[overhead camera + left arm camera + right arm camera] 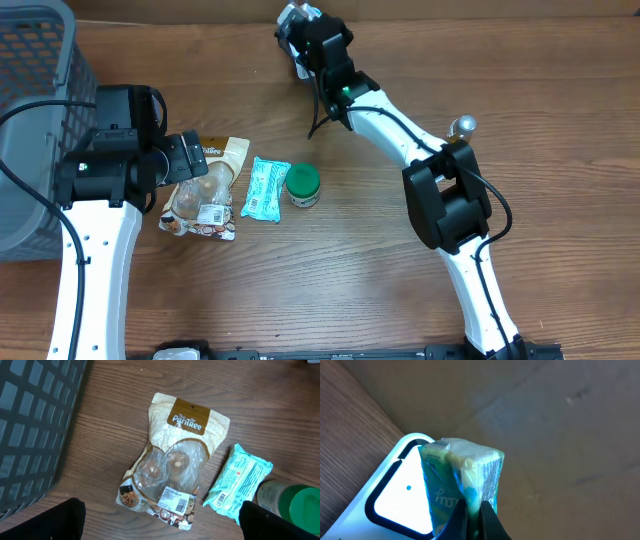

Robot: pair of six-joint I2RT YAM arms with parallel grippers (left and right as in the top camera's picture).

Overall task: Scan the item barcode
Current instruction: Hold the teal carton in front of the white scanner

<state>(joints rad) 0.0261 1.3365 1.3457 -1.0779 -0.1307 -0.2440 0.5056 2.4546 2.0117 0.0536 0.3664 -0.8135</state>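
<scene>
Packet, small, green-and-white, of crinkled plastic (462, 480), pinched at its lower end in clamped right gripper (472, 516), long axis pointing straight out from jaws. Just beside it, leftward in wrist view, white wedge-shaped scanner (395, 500) with black-rimmed lit window; touching or apart, cannot tell. Nearer arm: right. Left gripper (190, 155) spread wide, empty, above brown snack pouch (175, 460), well apart from scanner.

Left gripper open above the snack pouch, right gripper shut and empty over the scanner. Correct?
Not empty. The right wrist view shows the right gripper shut on a green packet over the scanner. The left gripper is open above the snack pouch, as stated.
</scene>
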